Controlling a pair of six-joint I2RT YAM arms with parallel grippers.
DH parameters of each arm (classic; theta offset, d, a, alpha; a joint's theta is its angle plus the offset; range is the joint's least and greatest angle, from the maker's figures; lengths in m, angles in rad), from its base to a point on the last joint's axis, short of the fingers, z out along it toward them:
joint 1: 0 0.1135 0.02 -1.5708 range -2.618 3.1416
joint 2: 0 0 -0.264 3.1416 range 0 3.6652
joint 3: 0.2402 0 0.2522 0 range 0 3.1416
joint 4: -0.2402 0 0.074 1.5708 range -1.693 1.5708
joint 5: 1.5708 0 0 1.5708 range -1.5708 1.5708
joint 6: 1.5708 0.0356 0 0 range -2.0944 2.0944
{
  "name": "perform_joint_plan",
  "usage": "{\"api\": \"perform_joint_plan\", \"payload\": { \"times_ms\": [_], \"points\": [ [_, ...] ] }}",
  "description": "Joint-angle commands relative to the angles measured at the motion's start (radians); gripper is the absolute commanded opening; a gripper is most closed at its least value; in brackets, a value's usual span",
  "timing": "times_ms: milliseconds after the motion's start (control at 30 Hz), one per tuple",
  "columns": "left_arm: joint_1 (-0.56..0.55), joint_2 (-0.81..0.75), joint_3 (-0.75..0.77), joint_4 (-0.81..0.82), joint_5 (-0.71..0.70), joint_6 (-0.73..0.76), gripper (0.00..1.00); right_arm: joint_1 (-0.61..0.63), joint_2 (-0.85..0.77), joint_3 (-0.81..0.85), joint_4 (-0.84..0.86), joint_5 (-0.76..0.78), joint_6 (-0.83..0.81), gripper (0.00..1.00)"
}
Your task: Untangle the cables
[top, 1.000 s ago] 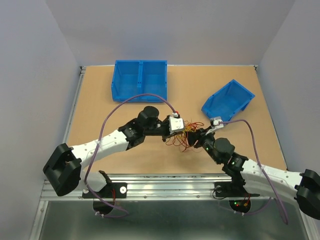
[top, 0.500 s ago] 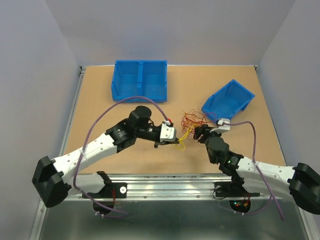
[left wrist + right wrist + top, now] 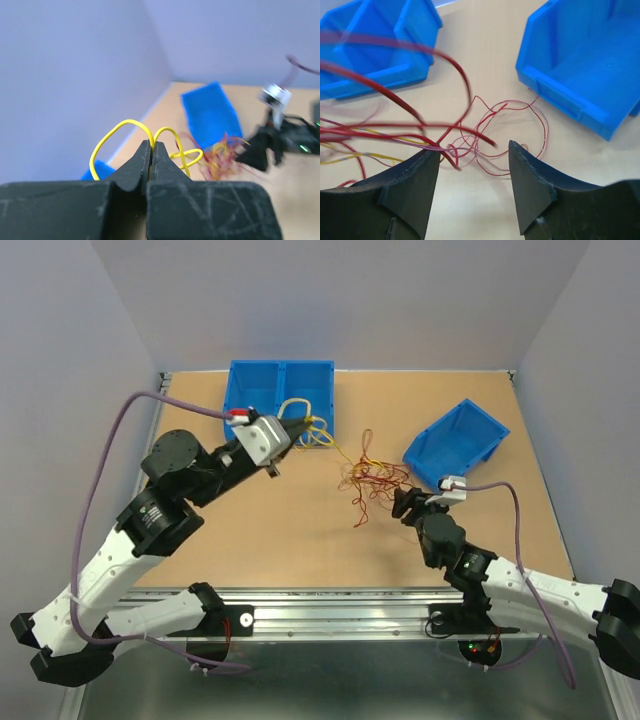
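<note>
A: Checking worktop (image 3: 250, 540): the red, orange and yellow cables (image 3: 370, 480) lie tangled between divided bin (image 3: 280, 400) and open-front bin (image 3: 458, 445).
B: Grip?
A: The left tool (image 3: 151, 150) is pinched tight on a yellow cable (image 3: 123, 121), up by the divided bin. The right tool (image 3: 475, 149) gapes, empty, just above the cables.
B: Best bet: right pins the knot, left draws slowly.

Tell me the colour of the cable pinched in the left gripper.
Yellow. The cable shows best in the left wrist view, looping above the left gripper.
</note>
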Motion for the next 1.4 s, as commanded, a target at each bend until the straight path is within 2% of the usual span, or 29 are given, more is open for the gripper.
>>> {"api": "perform_joint_plan", "payload": {
  "times_ms": [0, 67, 100, 133, 233, 367, 433, 467, 500, 533, 633, 667, 767, 933, 1067, 1100, 1200, 1367],
  "points": [
    [0.003, -0.049, 0.149, 0.089, -0.467, -0.039, 0.0, -0.001, -0.012, 0.032, 0.03, -0.083, -0.058, 0.6],
    [0.003, -0.075, 0.171, 0.089, -0.43, -0.023, 0.0, -0.002, 0.006, 0.034, 0.027, -0.047, -0.051, 0.55],
    [0.003, -0.088, 0.179, 0.091, -0.405, -0.028, 0.0, -0.002, 0.013, 0.035, 0.027, -0.039, -0.054, 0.41],
    [0.003, -0.089, 0.212, 0.089, -0.393, -0.04, 0.0, -0.002, 0.02, 0.04, 0.017, -0.036, -0.053, 0.35],
    [0.003, -0.052, 0.292, 0.065, -0.458, -0.048, 0.0, -0.002, 0.02, 0.048, -0.02, -0.02, -0.032, 0.24],
    [0.003, -0.023, 0.311, 0.17, -0.728, -0.014, 0.0, -0.004, -0.009, 0.052, -0.08, 0.03, 0.001, 0.08],
    [0.003, -0.035, 0.259, 0.351, -0.993, 0.096, 0.0, -0.002, -0.049, 0.04, -0.112, 0.079, 0.014, 0.08],
    [0.003, -0.046, 0.237, 0.425, -0.994, 0.13, 0.0, -0.002, -0.065, 0.035, -0.123, 0.091, 0.021, 0.08],
    [0.003, -0.067, 0.197, 0.551, -1.062, 0.17, 0.0, -0.002, -0.105, 0.026, -0.135, 0.102, 0.027, 0.08],
    [0.003, -0.079, 0.18, 0.598, -1.08, 0.209, 0.0, -0.002, -0.125, 0.019, -0.152, 0.104, 0.027, 0.08],
    [0.003, -0.124, 0.15, 0.593, -1.013, 0.198, 0.0, -0.002, -0.213, -0.001, -0.171, 0.07, 0.019, 0.11],
    [0.003, -0.128, 0.153, 0.555, -0.941, 0.182, 0.0, -0.002, -0.228, -0.006, -0.171, 0.056, 0.013, 0.11],
    [0.003, -0.093, 0.171, 0.444, -0.875, 0.147, 0.0, -0.002, -0.276, -0.015, -0.172, -0.011, -0.005, 0.14],
    [0.006, 0.02, 0.117, 0.493, -0.897, 0.198, 0.0, -0.002, -0.273, -0.009, -0.172, -0.065, -0.016, 0.17],
    [0.102, 0.101, 0.108, 0.516, -0.812, 0.14, 0.0, -0.002, -0.239, 0.0, -0.171, -0.076, -0.008, 0.17],
    [0.183, 0.15, 0.123, 0.507, -0.751, 0.112, 0.0, -0.002, -0.227, 0.005, -0.171, -0.077, -0.007, 0.17],
    [0.326, 0.258, 0.223, 0.441, -0.629, 0.027, 0.0, -0.002, -0.214, 0.008, -0.166, -0.089, -0.001, 0.18],
    [0.42, 0.391, 0.277, 0.459, -0.543, 0.015, 0.0, -0.001, -0.219, 0.002, -0.16, -0.089, -0.004, 0.18]
  ]
}}
